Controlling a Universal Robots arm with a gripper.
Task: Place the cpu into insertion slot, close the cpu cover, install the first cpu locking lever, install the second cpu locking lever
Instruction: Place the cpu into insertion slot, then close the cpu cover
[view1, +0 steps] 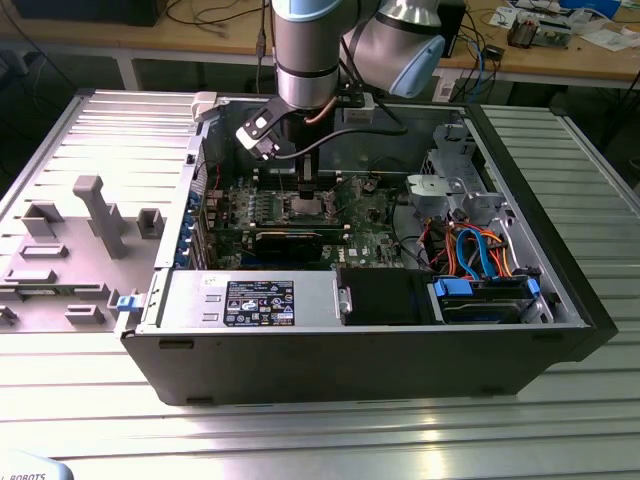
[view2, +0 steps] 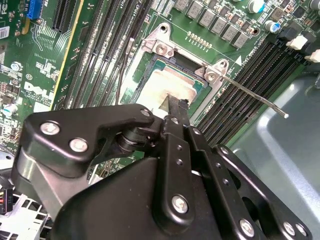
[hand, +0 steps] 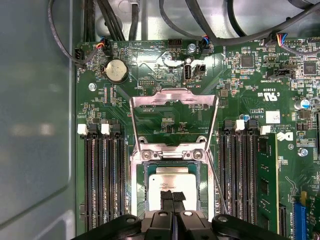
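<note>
Calls for a light, plumb touch, jaws pinched narrow with tips at the cpu (hand: 172, 180), so that it, lying in the insertion slot (hand: 140, 190) beside the swung-open cpu cover (hand: 172, 97), sits flat and square, no corner riding up.

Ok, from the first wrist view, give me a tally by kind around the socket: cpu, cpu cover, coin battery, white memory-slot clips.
cpu: 1
cpu cover: 1
coin battery: 1
white memory-slot clips: 4
Total: 7
</note>
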